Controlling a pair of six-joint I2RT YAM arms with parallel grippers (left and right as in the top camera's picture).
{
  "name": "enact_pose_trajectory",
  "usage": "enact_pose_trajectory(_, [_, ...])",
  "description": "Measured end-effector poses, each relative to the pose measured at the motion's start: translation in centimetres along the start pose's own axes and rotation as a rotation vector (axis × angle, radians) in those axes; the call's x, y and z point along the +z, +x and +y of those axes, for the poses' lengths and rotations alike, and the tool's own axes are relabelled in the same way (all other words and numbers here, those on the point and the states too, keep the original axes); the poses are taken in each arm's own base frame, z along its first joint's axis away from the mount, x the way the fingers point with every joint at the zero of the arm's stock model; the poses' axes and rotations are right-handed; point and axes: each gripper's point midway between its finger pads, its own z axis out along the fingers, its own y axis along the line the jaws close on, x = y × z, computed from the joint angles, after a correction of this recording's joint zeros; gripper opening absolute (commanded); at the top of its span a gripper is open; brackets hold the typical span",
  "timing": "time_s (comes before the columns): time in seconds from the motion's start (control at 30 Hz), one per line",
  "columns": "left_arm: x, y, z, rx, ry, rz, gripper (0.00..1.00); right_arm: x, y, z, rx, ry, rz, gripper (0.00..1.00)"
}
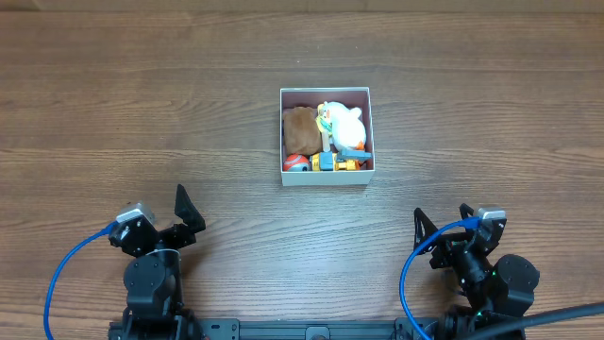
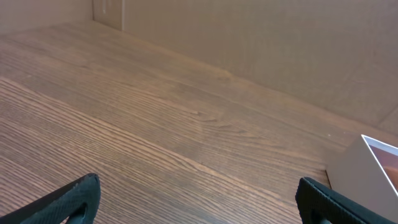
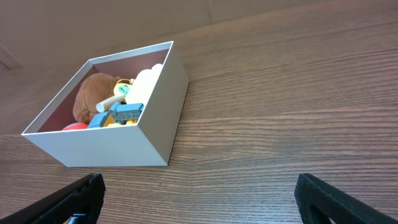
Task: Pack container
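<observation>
The container (image 1: 370,127), a small square white-walled box, stands on the wood table at mid-centre. It holds a brown plush toy (image 1: 299,129), a white toy (image 1: 345,126), a red ball (image 1: 295,163) and a blue-and-yellow toy (image 1: 340,161). It also shows in the right wrist view (image 3: 124,146) with the toys inside, and its corner shows in the left wrist view (image 2: 364,174). My left gripper (image 1: 184,219) is open and empty near the front left edge (image 2: 199,199). My right gripper (image 1: 439,227) is open and empty near the front right edge (image 3: 199,199).
The wood table (image 1: 142,104) stretches all round the container. A beige wall (image 2: 280,43) rises behind the far table edge. Blue cables (image 1: 57,274) loop beside each arm's base.
</observation>
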Motion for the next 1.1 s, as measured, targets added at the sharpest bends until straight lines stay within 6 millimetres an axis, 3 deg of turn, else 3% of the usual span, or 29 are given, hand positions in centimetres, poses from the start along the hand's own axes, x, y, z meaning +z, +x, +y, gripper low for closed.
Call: enact_pose_trajectory(1.1, [-0.01, -0.12, -0.30, -0.006, 0.017, -0.005, 1.00, 0.00, 0.00, 0.00, 0.000, 0.000, 0.000, 1.00])
